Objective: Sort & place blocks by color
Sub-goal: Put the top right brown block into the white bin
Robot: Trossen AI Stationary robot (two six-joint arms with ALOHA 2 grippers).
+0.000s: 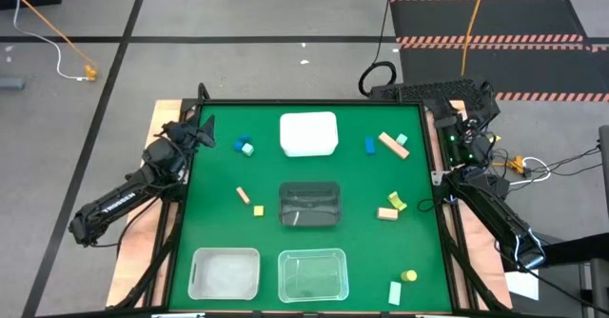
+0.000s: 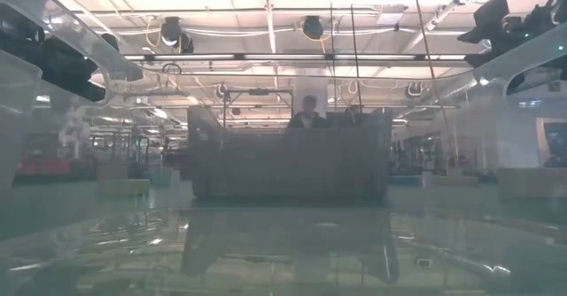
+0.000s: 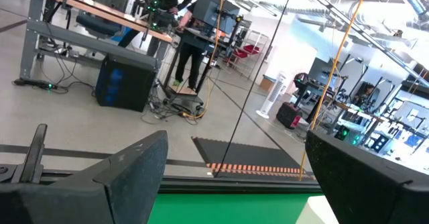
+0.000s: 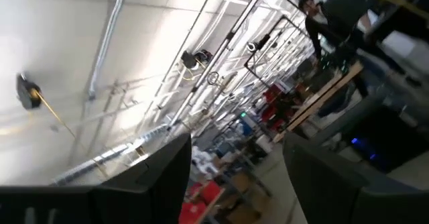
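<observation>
We see a bright green table mat [image 1: 314, 170] edged by a pale wooden border [image 1: 162, 118]. On it sit an opaque white bin [image 1: 308, 133], a dark smoky bin [image 1: 309, 204], a frosted white bin [image 1: 225, 271] and a clear bin [image 1: 312, 273]. The blocks are blue [image 1: 241, 142], mint green [image 1: 248, 149], tan [image 1: 393, 145] and yellow [image 1: 258, 209], with a yellow cylinder [image 1: 410, 276]. Both arms are black, and the grey floor carries a black mat with red-and-white striped edges [image 1: 487, 40].
</observation>
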